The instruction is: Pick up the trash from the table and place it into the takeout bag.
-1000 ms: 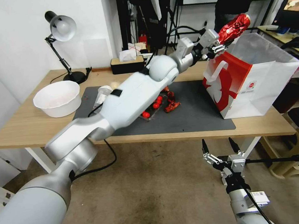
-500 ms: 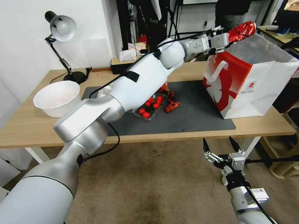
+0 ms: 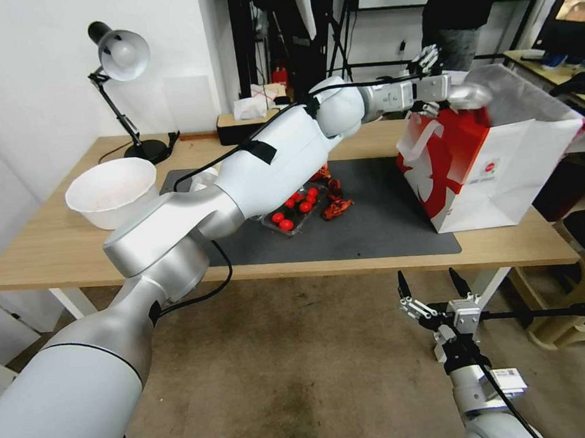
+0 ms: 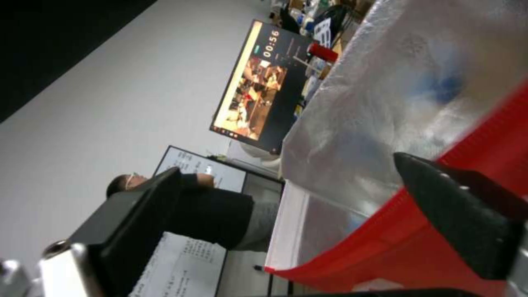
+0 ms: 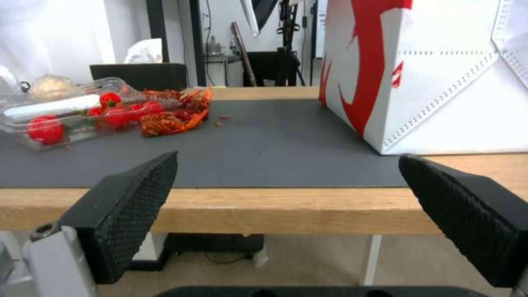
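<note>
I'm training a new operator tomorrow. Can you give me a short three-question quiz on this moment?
1. True or false: the left claw is open at the takeout bag's mouth.
2. Fill in: the round items in the clear tray are ____ (colour).
3. Where is the right claw? A) inside the bag B) low, in front of the table's front edge C) gripping the tray

Key: 1 true; 2 red; 3 B.

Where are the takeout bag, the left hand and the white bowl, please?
takeout bag (image 3: 504, 184): head view, white side panel.
left hand (image 3: 437, 70): head view, between fingertips above the bag's mouth.
white bowl (image 3: 112, 215): head view, outer wall.
</note>
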You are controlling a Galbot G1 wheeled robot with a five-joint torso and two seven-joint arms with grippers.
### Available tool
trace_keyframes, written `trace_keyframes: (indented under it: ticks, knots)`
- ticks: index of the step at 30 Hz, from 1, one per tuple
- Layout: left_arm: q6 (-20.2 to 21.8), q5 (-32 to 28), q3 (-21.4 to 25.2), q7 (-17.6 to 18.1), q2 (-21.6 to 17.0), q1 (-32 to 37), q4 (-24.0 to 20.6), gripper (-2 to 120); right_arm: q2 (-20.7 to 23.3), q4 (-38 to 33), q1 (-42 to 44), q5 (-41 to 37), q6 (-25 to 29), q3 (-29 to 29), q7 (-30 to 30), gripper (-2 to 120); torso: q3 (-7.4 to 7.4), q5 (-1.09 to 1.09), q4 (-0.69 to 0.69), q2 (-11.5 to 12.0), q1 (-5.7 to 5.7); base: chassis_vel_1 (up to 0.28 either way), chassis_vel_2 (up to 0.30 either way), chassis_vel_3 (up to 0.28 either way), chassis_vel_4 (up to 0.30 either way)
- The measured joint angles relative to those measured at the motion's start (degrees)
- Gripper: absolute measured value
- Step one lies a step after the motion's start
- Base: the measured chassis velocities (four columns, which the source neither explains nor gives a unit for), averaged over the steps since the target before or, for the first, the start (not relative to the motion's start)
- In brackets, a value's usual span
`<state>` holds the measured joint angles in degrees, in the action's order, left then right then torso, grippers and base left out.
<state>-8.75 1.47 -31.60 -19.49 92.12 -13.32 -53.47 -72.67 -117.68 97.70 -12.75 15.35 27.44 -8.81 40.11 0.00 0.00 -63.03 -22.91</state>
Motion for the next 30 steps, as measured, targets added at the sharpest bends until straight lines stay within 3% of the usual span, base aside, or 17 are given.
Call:
trace_keyframes:
  ticks: [12, 15, 20, 22, 23, 25, 26, 29, 30]
  knots:
    - [0.76, -2.66, 0.59, 0.78, -0.26, 0.43, -0.42, 100, -0.20, -0.26, 0.12, 0.08, 0.04, -0.02, 0.00, 100, 0.00, 0.00, 0.00, 0.00, 0.00, 0.000, 0.000, 0.000, 0.000]
    - [2.92, -8.30, 1.50, 2.13, -1.28, 1.51, -2.06, 100, -0.23, -0.31, 0.24, 0.10, 0.08, 0.00, -0.01, 100, 0.00, -0.01, 0.00, 0.00, 0.00, 0.000, 0.000, 0.000, 0.000]
    - [4.38, -11.58, 1.92, 3.12, -1.97, 2.29, -3.21, 100, -0.26, -0.31, 0.28, 0.11, 0.09, 0.01, -0.01, 100, 0.00, 0.00, 0.00, 0.00, 0.00, 0.000, 0.000, 0.000, 0.000]
    - [7.89, -18.04, 3.05, 5.45, -3.61, 4.17, -5.90, 100, -0.27, -0.32, 0.30, 0.13, 0.11, 0.02, -0.01, 100, 0.00, 0.00, -0.02, 0.00, 0.00, 0.000, 0.000, 0.000, 0.000]
    - [7.89, -18.04, 3.05, 5.45, -3.61, 4.17, -5.90, 100, -0.27, -0.32, 0.30, 0.13, 0.11, 0.02, -0.01, 100, 0.00, 0.00, -0.02, 0.00, 0.00, 0.000, 0.000, 0.000, 0.000]
    - [13.14, -24.13, 4.68, 10.24, -5.94, 6.90, -9.64, 100, -0.23, -0.32, 0.30, 0.13, 0.11, 0.05, -0.02, 100, 0.00, -0.01, 0.02, 0.00, 0.00, 0.000, 0.000, 0.000, 0.000]
    - [13.14, -24.13, 4.68, 10.24, -5.94, 6.90, -9.64, 100, -0.23, -0.32, 0.30, 0.13, 0.11, 0.05, -0.02, 100, 0.00, -0.01, 0.02, 0.00, 0.00, 0.000, 0.000, 0.000, 0.000]
    - [22.66, -30.61, 8.14, 23.61, -9.59, 12.67, -17.43, 100, -0.17, -0.21, 0.03, 0.13, 0.10, 0.05, -0.05, 100, 0.00, -0.01, 0.01, 0.01, 0.00, 0.000, 0.000, 0.000, 0.000]
    - [22.66, -30.61, 8.14, 23.61, -9.59, 12.67, -17.43, 100, -0.17, -0.21, 0.03, 0.13, 0.10, 0.05, -0.05, 100, 0.00, -0.01, 0.01, 0.01, 0.00, 0.000, 0.000, 0.000, 0.000]
